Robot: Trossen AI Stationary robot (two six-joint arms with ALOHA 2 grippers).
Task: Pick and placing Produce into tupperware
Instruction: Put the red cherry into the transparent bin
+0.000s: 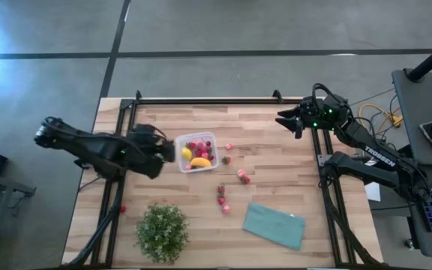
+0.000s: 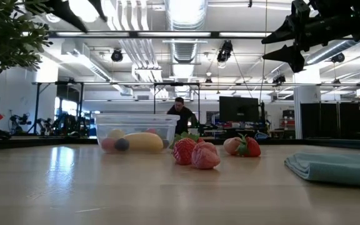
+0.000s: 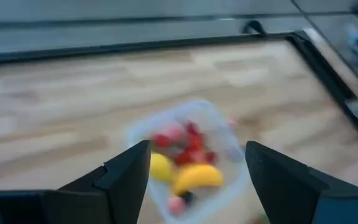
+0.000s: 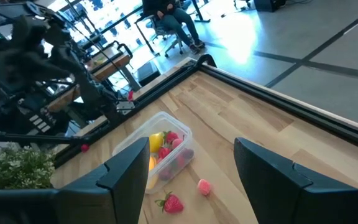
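Note:
The clear tupperware (image 1: 197,152) stands on the wooden table left of its middle. It holds a yellow banana (image 3: 197,177), a round yellow fruit (image 3: 160,167) and several red strawberries (image 3: 188,144). More strawberries (image 1: 243,177) lie loose on the table to its right and nearer the front edge. My left gripper (image 1: 168,150) hangs open in the air just left of the tupperware, slanting down toward it, with nothing between its fingers (image 3: 129,171). My right gripper (image 1: 287,120) is raised at the far right, open and holding nothing, and also shows in the low view (image 2: 280,47).
A green potted plant (image 1: 162,231) stands at the near left. A folded teal cloth (image 1: 274,225) lies at the near right. A black frame rail (image 1: 208,100) runs along the far edge. A person (image 2: 180,115) sits in the room beyond.

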